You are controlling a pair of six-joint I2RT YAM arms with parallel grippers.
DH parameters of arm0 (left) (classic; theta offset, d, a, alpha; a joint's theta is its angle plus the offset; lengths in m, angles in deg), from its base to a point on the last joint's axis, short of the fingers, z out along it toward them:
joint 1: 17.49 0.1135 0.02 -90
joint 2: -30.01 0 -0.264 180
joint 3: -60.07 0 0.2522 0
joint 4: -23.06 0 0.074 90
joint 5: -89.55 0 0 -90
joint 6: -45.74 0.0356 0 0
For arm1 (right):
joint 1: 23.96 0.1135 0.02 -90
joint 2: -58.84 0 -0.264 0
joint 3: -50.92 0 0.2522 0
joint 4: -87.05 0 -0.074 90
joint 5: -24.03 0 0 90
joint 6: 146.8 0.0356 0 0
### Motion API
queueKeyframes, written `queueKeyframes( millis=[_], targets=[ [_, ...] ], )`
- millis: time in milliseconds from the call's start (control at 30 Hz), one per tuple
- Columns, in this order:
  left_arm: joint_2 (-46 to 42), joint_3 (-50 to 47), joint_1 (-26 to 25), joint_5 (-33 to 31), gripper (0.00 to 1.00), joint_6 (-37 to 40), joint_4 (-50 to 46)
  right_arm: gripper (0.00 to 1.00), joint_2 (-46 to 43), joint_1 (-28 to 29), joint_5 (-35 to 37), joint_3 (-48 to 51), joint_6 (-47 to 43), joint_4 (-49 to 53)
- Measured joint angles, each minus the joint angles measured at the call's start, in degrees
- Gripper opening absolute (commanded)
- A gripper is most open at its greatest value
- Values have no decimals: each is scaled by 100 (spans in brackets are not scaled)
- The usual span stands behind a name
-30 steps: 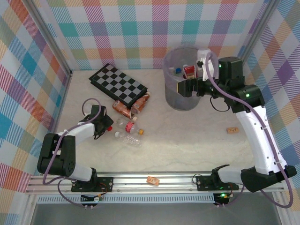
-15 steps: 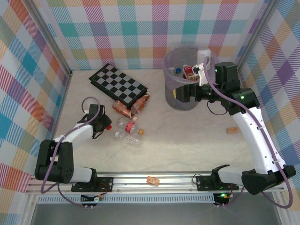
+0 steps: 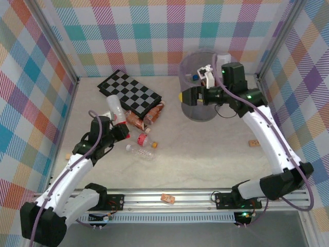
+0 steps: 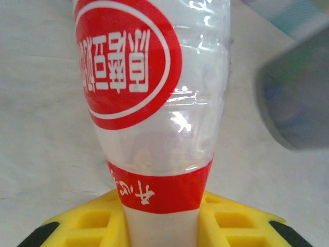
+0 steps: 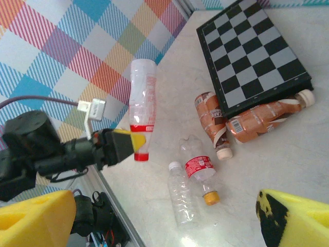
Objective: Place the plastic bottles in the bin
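Plastic bottles (image 5: 200,172) are found in three places: one in a grip, four loose on the table (image 3: 205,154), and some inside the bin (image 3: 198,112).

Left gripper (image 3: 123,133): we find its yellow fingers (image 4: 97,221) clamped on the neck of a red-labelled bottle (image 3: 115,113), with the red cap just behind them. In the left wrist view the neck sits squarely between both fingers and the body runs away from the camera. In the right wrist view this bottle (image 5: 142,103) appears raised off the table. In the top view its far end overlaps the left edge of the checkerboard (image 3: 131,92).

Right gripper (image 3: 184,96): its own camera shows the fingers (image 5: 36,216) wide apart with nothing between them. In the top view it sits against the near-left side of the bin. We cannot tell whether it touches the wall.

Loose bottles: two brown-labelled bottles (image 3: 136,119) lie side by side at the near edge of the checkerboard, and one is pressed against that edge. Nearer the arms lie a small bottle with a red label and orange cap (image 3: 144,139) and, just beside it, a clear bottle with a white cap (image 3: 140,151).

Bin: it stands at the far right of the table, well apart from the held bottle. A blue cap (image 3: 195,78) shows inside. A small tan cube (image 3: 254,142) lies on the table to the right.
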Motion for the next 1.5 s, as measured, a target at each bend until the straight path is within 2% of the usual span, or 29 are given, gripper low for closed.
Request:
queueKeyframes(
  millis=[200,500,667,767,833,967,1033,1100,1167,1200,1233,1300,1367,1500],
  targets=[
    [-249,0,-1119,210,26,50,356,92,859,380,4,-487,321,-216],
    [334,13,-2118,273,25,221,1139,95,2046,953,-92,-1161,529,-378],
    [595,131,-2284,223,25,297,1209,92,2520,1080,-28,-1449,518,-302],
    [619,155,-2295,181,25,332,1220,83,2647,1080,-2,-1510,483,-243],
    [619,201,-2306,184,25,345,1252,81,2704,1078,9,-1519,481,-201],
    [632,299,-2319,175,25,358,1294,66,2826,1075,-24,-1569,459,-146],
    [664,306,-2332,138,25,361,1294,63,2835,1093,-59,-1585,474,-136],
    [702,306,-2337,94,32,367,1298,58,2835,1104,-66,-1613,459,-118],
    [715,308,-2337,59,50,409,1296,51,2835,1104,-33,-1659,428,-59],
    [715,310,-2339,39,55,422,1300,49,2835,1102,4,-1711,400,-20],
    [715,328,-2341,24,59,431,1298,49,2835,1102,42,-1768,369,33],
    [702,369,-2343,-46,78,446,1292,48,2835,1102,153,-1945,297,133],
    [638,376,-2343,-118,91,444,1263,47,2833,1078,295,-2197,203,251],
    [284,376,-2343,-341,98,358,977,43,2771,953,551,-2675,20,343]
  ],
)
